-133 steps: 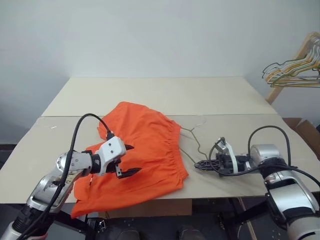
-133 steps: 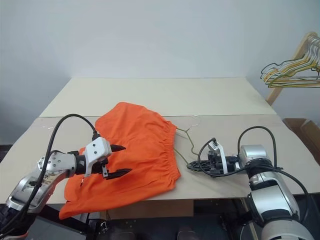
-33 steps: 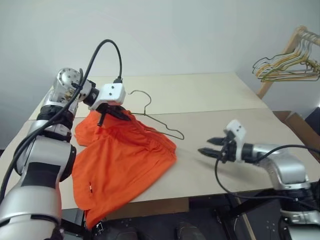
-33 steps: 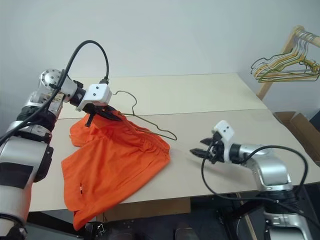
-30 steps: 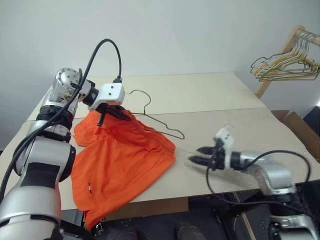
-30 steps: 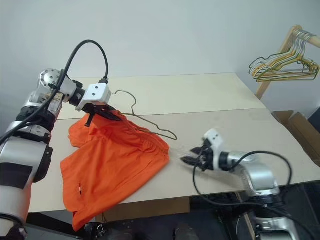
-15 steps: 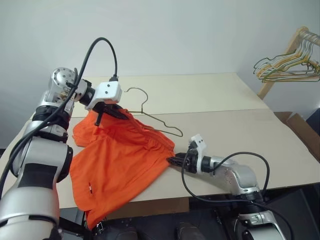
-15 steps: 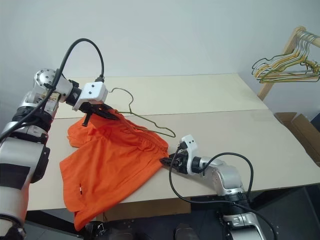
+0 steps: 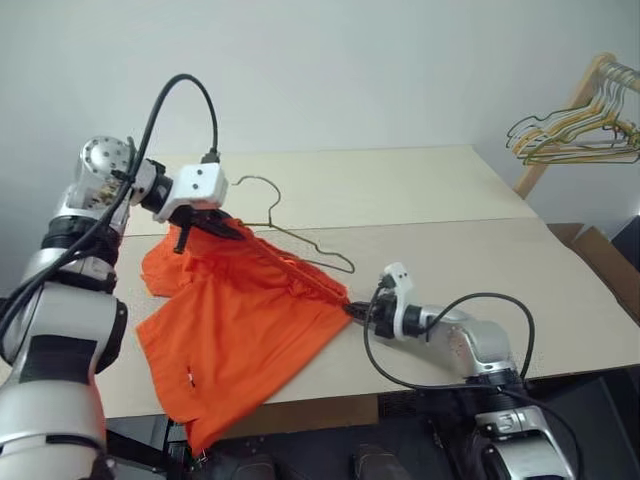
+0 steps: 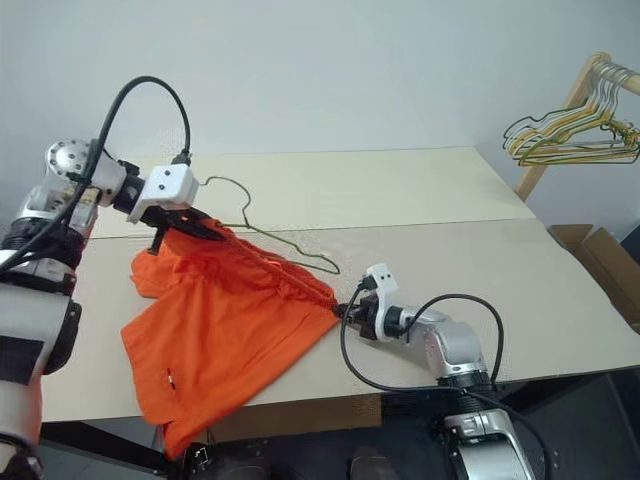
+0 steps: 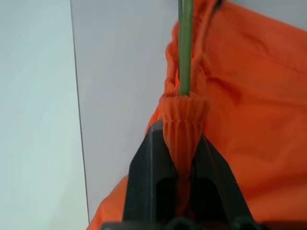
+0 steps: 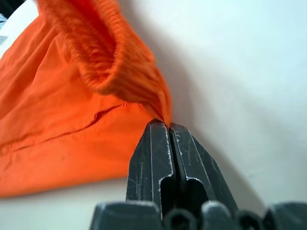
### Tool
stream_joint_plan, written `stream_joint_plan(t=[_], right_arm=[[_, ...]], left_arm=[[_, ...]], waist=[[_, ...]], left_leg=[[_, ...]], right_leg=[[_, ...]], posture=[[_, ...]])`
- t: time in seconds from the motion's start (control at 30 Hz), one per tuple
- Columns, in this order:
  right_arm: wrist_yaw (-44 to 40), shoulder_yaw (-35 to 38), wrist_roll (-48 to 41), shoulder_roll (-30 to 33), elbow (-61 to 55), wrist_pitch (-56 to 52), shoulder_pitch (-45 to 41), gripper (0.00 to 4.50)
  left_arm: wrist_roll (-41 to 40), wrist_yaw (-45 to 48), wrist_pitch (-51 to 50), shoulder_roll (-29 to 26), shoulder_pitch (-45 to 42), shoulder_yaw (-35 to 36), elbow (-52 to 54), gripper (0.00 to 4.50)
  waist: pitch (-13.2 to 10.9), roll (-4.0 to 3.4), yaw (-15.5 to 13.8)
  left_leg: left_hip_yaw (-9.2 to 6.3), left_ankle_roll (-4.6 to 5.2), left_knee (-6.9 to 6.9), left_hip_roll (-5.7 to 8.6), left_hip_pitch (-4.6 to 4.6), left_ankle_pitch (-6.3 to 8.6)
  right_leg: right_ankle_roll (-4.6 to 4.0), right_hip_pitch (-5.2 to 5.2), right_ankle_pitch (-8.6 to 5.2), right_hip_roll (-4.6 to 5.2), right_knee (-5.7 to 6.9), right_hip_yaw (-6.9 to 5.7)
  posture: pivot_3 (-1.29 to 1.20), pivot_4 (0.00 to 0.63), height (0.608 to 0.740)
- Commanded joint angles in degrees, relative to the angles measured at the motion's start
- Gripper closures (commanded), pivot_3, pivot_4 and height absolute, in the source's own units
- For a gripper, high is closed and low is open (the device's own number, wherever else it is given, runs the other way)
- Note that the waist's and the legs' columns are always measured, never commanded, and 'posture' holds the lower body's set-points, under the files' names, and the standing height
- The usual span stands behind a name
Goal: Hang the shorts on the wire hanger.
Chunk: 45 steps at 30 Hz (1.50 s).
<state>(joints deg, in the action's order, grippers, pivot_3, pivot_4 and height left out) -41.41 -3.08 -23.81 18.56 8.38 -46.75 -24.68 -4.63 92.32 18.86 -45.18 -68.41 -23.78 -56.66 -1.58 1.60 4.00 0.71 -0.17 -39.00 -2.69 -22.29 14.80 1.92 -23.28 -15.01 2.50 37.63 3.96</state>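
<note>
The orange shorts (image 9: 240,320) lie on the near left of the table (image 9: 450,190), one leg hanging over its front edge. My left gripper (image 9: 218,226) is raised above the table and shut on the gathered waistband, where the wire hanger (image 9: 300,243) enters the fabric (image 11: 185,57). The hanger's hook (image 9: 262,190) points toward the table's far side. My right gripper (image 9: 350,308) sits low on the table, shut on the waistband's other corner (image 12: 160,108). The waistband runs in a straight, taut line between the two grippers.
A bunch of pale wire hangers (image 9: 570,135) hangs on a wooden rack (image 9: 592,80) at the far right. A cardboard box (image 9: 598,250) stands beside the table's right edge. A seam (image 9: 450,221) crosses the tabletop.
My right gripper reached the waistband corner and shut on it. My left gripper shifted a little left with its hold, and the waistband went from crumpled to taut.
</note>
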Motion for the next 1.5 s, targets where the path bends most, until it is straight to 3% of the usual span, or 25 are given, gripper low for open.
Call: stream_joint_plan(t=[0.03,0.3,0.4,0.57,0.87,1.17,1.5], right_arm=[[-3.1,1.2,0.4,4.2,-0.2,2.1,-1.7,4.43],[-10.1,-1.1,1.6,11.5,1.5,3.6,-4.1,4.43],[-12.6,-3.1,2.2,13.6,1.3,4.0,-4.1,4.43],[-12.7,-3.6,2.3,13.1,2.5,4.1,-4.0,4.43],[-14.2,-3.3,3.0,15.1,4.8,4.8,-5.1,4.43],[-16.5,-4.8,4.5,16.5,8.3,5.5,-8.4,4.43],[-19.8,-5.6,4.7,19.6,4.6,6.2,-11.5,4.43]], left_arm=[[-2.0,0.2,0.6,-2.5,0.3,-0.3,2.5,4.50],[-3.9,0.2,1.8,-4.0,2.8,-1.1,4.5,4.50],[-3.5,-1.6,0.9,-1.3,2.5,3.6,2.9,4.50],[-7.2,0.2,-2.3,-1.4,2.7,4.8,5.1,4.50],[-9.3,0.2,1.8,-5.0,5.5,0.1,5.6,4.50],[-9.3,0.2,5.7,-4.2,5.5,0.9,3.5,4.50],[2.9,-6.4,10.3,-2.9,5.4,2.4,-1.2,4.50]], waist=[[0.0,0.00,0.0],[0.0,0.00,0.0],[0.0,0.00,-0.1],[0.0,0.01,0.0],[0.0,0.00,0.0],[0.0,0.00,-0.1],[0.0,0.00,-0.2]], left_leg=[[0.00,0.00,0.00,0.00,-0.01,0.00],[0.00,0.00,0.00,0.00,0.00,0.00],[0.00,0.00,0.00,0.00,0.00,0.00],[0.01,0.00,-0.05,0.00,-0.02,0.00],[0.00,0.01,-0.04,0.00,0.01,0.00],[0.01,0.01,-0.07,0.01,-0.01,0.00],[0.00,0.01,-0.08,0.02,-0.02,0.00]], right_leg=[[0.00,0.00,0.00,0.00,-0.01,0.00],[0.00,0.00,0.00,0.00,0.00,0.01],[0.00,0.00,0.00,-0.01,-0.01,0.01],[0.00,0.00,0.00,0.00,-0.01,0.00],[0.00,0.00,-0.01,-0.01,0.01,0.00],[0.00,0.00,-0.01,0.00,0.00,0.00],[0.00,0.00,0.00,0.01,0.01,0.00]], posture=[[-0.04,0.000,0.740],[-0.04,0.000,0.740],[-0.04,0.000,0.740],[-0.03,0.000,0.740],[-0.04,0.000,0.740],[-0.03,0.000,0.740],[-0.02,0.000,0.740]])
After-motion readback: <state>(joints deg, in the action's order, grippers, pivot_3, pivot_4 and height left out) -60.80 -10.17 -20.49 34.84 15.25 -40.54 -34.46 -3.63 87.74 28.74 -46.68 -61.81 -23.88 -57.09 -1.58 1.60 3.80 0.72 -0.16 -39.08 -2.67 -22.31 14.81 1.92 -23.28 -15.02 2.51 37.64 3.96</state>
